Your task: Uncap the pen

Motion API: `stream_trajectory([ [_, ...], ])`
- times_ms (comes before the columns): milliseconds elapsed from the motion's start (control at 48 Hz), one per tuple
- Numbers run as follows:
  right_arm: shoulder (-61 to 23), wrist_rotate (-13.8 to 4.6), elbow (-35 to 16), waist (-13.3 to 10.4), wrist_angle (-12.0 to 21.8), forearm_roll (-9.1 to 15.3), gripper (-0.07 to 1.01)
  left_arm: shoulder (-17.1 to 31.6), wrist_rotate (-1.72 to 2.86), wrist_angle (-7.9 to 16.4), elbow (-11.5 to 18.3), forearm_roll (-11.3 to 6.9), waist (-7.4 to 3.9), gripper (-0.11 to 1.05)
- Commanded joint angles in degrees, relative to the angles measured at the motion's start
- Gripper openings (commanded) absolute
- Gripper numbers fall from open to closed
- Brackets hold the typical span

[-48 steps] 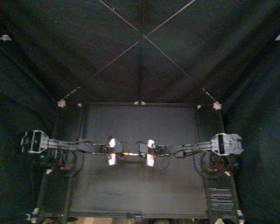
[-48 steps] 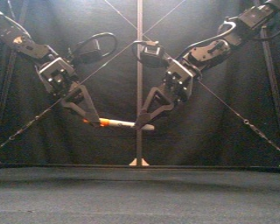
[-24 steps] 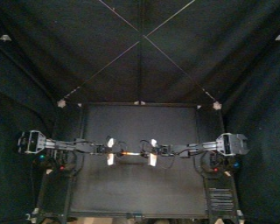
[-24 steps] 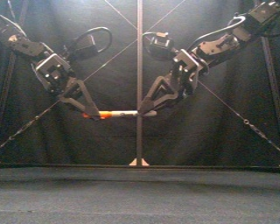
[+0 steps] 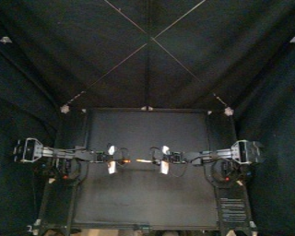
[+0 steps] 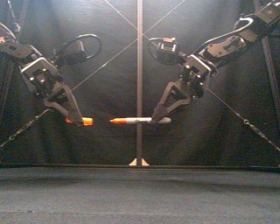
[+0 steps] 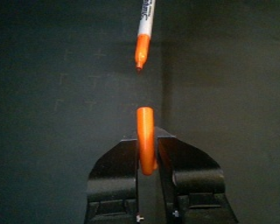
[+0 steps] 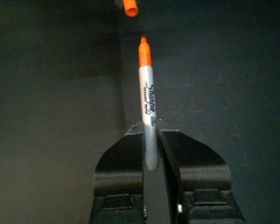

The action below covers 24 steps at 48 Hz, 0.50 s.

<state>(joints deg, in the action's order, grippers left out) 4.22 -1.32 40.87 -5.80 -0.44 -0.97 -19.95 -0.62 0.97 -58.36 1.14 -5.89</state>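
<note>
Cap is off the pen. It sits just beyond the pen's orange tip, in line with it, with a clear gap and no contact. My left end effector is clenched on the cap, pinching it along its length with about half sticking out toward the pen. My right end effector is clenched on the pen's rear end, barrel pointing at the cap. Both are held in the air, level, high above the bench. The pen looks like a light, stiff, smooth plastic barrel, so I judge it likely to slip or swivel if pinched loosely. The best hold is on the barrel, well back from the pen's tip, which is wet-ink felt and not to be touched. The cap is tiny, hollow, rigid and easy to drop.
</note>
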Motion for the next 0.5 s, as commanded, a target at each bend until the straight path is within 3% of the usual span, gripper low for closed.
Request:
stream_trajectory([
  [21,2.72,0.09,-0.26,-0.26,-0.44,-0.09,0.41,-1.85,0.0,-0.53,0.09,-0.09,-0.35,0.39],
  [500,3.52,0.09,0.18,-0.26,-0.44,-0.44,0.41,-4.92,-0.09,-0.53,-1.58,-0.09,-0.7,0.39],
])
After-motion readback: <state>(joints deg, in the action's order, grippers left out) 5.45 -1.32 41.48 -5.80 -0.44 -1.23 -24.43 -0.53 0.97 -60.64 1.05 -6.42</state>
